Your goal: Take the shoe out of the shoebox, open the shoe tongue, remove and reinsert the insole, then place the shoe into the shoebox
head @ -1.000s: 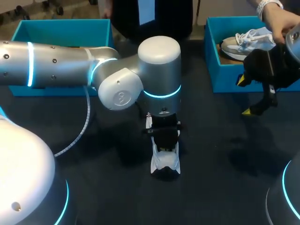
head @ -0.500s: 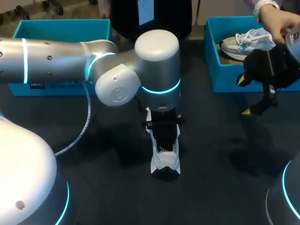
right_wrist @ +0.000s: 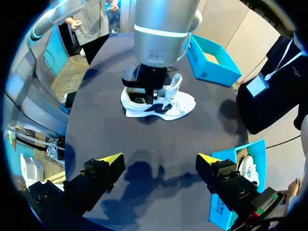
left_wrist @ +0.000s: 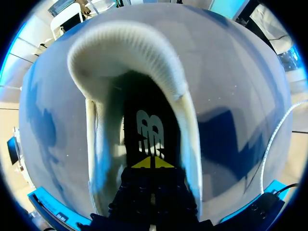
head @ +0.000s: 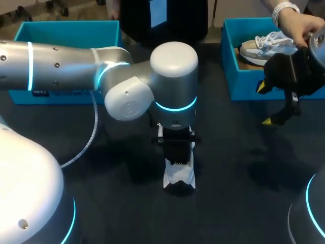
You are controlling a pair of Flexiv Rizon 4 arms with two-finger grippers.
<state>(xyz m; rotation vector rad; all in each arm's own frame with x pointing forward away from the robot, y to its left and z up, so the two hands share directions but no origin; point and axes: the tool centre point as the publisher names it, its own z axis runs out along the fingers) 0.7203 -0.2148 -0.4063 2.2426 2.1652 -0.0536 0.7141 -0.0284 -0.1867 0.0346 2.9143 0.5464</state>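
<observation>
A white shoe [head: 179, 178] stands on the dark table at the middle, its heel toward me. My left gripper [head: 176, 158] reaches straight down into its opening. In the left wrist view the left gripper [left_wrist: 151, 162] is shut, its yellow tips together on the dark insole [left_wrist: 149, 132] inside the white padded collar [left_wrist: 130, 53]. Whether it pinches the insole does not show. My right gripper [head: 265, 104] hangs open over the table in front of the right shoebox [head: 238, 81], with nothing between its fingers. Its own view has the right gripper [right_wrist: 159, 161] facing the shoe [right_wrist: 159, 103].
The right teal shoebox holds a second shoe [head: 264, 46]. A person's hand [head: 299, 23] is over that box, beside my right arm. Another teal box [head: 66, 30] stands at the back left. A white cable [head: 84, 147] hangs from my left arm.
My left arm's wrist has shifted slightly over the shoe while its gripper stays inside. The shoe and the right arm have kept still.
</observation>
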